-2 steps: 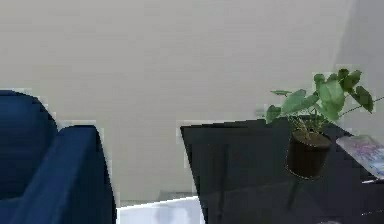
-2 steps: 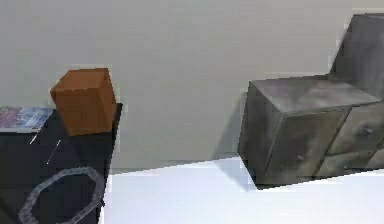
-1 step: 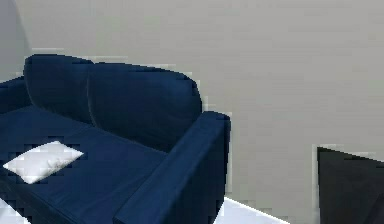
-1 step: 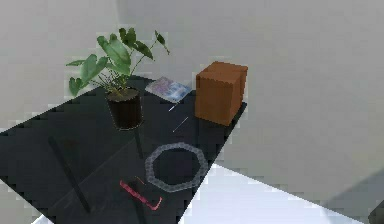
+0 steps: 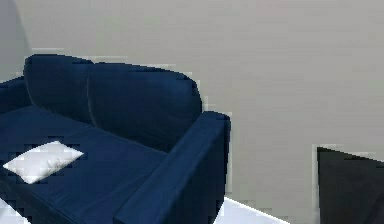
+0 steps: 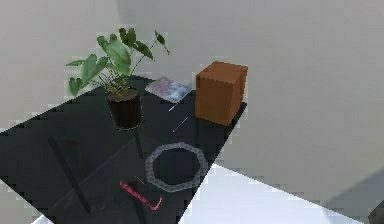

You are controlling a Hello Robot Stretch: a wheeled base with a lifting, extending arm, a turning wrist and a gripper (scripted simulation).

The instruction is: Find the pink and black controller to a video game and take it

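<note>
Lying on black table [image 6: 60, 140]: pink-black object [image 6: 141, 194] | near grey ring [image 6: 151, 166] | plant [image 6: 115, 65] beyond

readable text: none | booklet [image 6: 168, 90] on black table [image 6: 70, 150]: cover marks too small to read

Black table [image 6: 62, 150] with potted plant [image 6: 124, 104], brown box [image 6: 220, 92], booklet [image 6: 168, 90], grey ring [image 6: 150, 166], pink-and-black object [image 6: 140, 193]

Navy blue sofa [image 5: 120, 115] filling left and centre of frame, back cushions rising at upper left. White cushion [image 5: 42, 161] lying flat on seat at lower left. Padded armrest [image 5: 188, 165] jutting toward bottom centre. Plain grey wall [image 5: 290, 70] spanning behind. Black flat-sided object [image 5: 352, 188] sitting at lower right edge. Pale floor [image 5: 252, 213] showing between.
</note>
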